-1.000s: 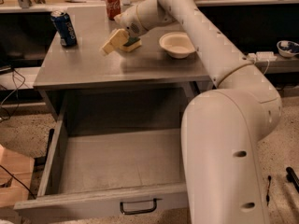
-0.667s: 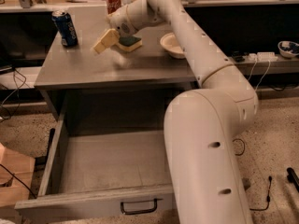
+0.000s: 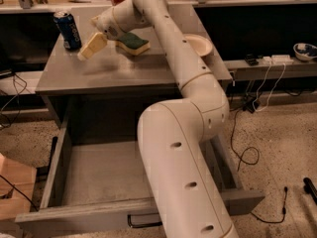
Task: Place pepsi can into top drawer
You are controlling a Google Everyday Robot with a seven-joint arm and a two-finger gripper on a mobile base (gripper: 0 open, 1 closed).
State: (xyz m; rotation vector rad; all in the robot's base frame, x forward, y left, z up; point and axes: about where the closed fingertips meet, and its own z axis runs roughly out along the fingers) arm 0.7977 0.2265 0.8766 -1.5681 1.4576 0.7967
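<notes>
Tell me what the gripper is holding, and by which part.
Nothing. The gripper hangs above the cabinet top, between the can and the sponge, touching neither.

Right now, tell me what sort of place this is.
Probably a lab or workshop: cluttered benches behind, loose cables on the speckled floor, a power strip. The gripper hangs near the pepsi can.

On a grey tabletop (image 3: 124,73) are set a pepsi can (image 3: 67,29) far left, a sponge (image 3: 132,42) mid-far, a white bowl (image 3: 198,44) right; the gripper (image 3: 93,46) is held between can and sponge.
</notes>
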